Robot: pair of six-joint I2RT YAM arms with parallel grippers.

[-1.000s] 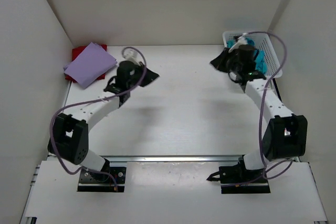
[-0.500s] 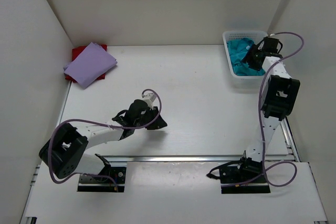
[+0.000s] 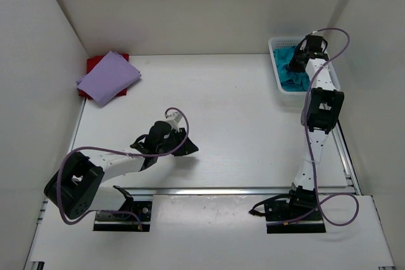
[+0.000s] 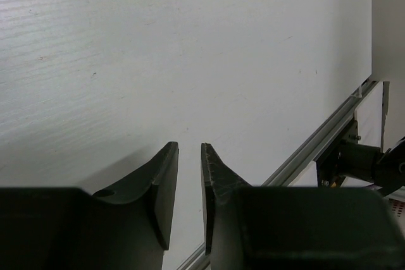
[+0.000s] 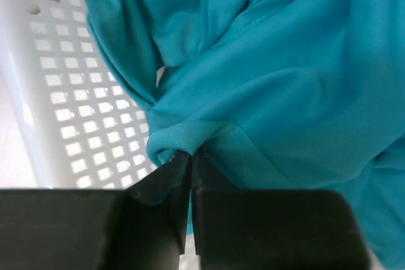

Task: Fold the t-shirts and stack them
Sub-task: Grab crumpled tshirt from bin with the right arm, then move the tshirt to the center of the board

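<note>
Now pinching teal shirt (image 5: 285, 86) in basket (image 5: 57, 93).
Reaching far with right gripper (image 5: 190, 159), nipped on crumpled fold; crouching over table (image 4: 190, 42) with left gripper (image 4: 189, 175), slightly parted, empty.

My gripper (image 5: 191, 156) closed, pinching a rolled fold of teal t-shirt (image 5: 285, 93); shirt lies bunched in white mesh basket (image 5: 63, 93).

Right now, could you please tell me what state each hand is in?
Left hand: slightly open, holding nothing.
Right hand: closed on a fold of the teal t-shirt.
</note>
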